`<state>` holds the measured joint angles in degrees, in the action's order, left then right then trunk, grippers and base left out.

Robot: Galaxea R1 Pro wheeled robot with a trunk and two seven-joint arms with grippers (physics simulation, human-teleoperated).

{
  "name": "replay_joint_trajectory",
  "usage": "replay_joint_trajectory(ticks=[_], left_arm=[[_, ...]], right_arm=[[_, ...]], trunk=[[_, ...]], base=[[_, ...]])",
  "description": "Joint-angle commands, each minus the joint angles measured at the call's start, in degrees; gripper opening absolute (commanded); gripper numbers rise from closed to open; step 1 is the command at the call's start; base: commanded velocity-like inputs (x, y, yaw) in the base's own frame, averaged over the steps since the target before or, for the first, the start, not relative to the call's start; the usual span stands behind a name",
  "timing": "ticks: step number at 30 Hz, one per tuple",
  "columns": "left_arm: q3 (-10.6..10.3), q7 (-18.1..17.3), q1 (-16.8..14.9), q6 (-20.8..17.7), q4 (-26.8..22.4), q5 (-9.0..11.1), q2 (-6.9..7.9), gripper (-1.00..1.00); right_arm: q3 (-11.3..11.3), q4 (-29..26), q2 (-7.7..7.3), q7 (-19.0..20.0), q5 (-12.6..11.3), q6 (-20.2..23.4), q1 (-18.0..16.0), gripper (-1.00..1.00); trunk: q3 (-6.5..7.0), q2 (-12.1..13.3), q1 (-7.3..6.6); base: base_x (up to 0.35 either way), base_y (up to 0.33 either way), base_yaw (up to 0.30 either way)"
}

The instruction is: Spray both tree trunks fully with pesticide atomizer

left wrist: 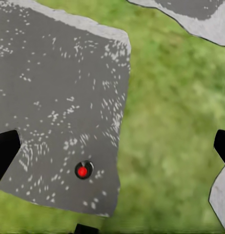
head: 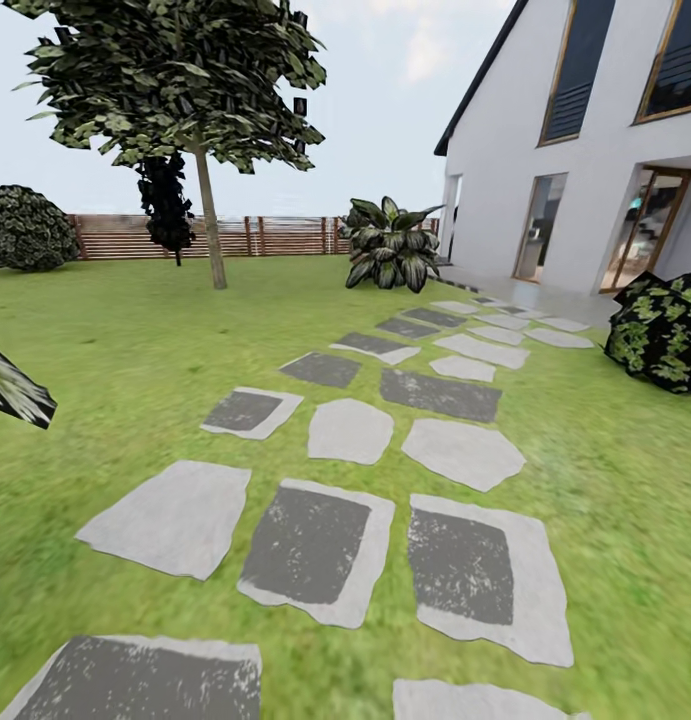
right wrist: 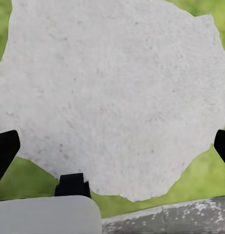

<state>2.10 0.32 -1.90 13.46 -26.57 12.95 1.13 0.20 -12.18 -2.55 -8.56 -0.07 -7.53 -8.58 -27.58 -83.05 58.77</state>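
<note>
Stepping stones (head: 310,545) lie closest, grey slabs set in the lawn (head: 125,330). Both pincers hang released over them: left gripper (left wrist: 112,146) above a dark stone (left wrist: 58,97), right gripper (right wrist: 112,146) above a pale stone (right wrist: 117,92), fingertips spread wide, arms pointing down. One tree (head: 175,70) stands beyond the stones, its trunk (head: 210,215) near the fence (head: 255,235). The atomizer is visible on the dark stone; a bottle that small should be light, rigid and best gripped round its middle.

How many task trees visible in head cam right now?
1. One tall tree stands far left on the lawn, before the wooden fence. The second may be outside the frame.
</note>
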Motion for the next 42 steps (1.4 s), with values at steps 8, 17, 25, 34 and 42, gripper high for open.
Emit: replay_joint_trajectory(ticks=[8,17,25,34,42], left_arm=[[-0.16,0.03,-0.03,0.17,0.02,0.40,0.01,1.00],[-0.12,0.03,-0.03,0.17,0.02,0.41,0.01,1.00],[-0.08,0.03,-0.03,0.17,0.02,0.41,0.01,1.00],[-0.08,0.03,-0.03,0.17,0.02,0.41,0.01,1.00],[-0.06,0.03,-0.03,0.17,0.02,0.41,0.01,1.00]], right_arm=[[0.02,0.05,0.00,-0.14,-0.02,-0.20,-0.04,1.00],[0.02,0.05,0.00,-0.14,-0.02,-0.21,-0.04,1.00],[0.00,0.05,0.00,-0.14,-0.01,-0.21,-0.04,1.00],[-0.02,0.05,-0.06,-0.14,-0.02,-0.19,-0.04,1.00],[-0.02,0.05,-0.08,-0.14,0.02,-0.20,-0.04,1.00]], trunk=[[-0.06,-0.03,-0.04],[-0.06,-0.03,-0.04],[-0.06,-0.03,-0.04],[-0.06,-0.03,-0.04],[-0.06,-0.03,-0.04]], base=[[-0.251,0.005,0.000],[-0.036,0.000,0.121],[-0.008,0.011,0.159],[-0.169,0.121,0.011],[-0.206,0.017,0.001]])
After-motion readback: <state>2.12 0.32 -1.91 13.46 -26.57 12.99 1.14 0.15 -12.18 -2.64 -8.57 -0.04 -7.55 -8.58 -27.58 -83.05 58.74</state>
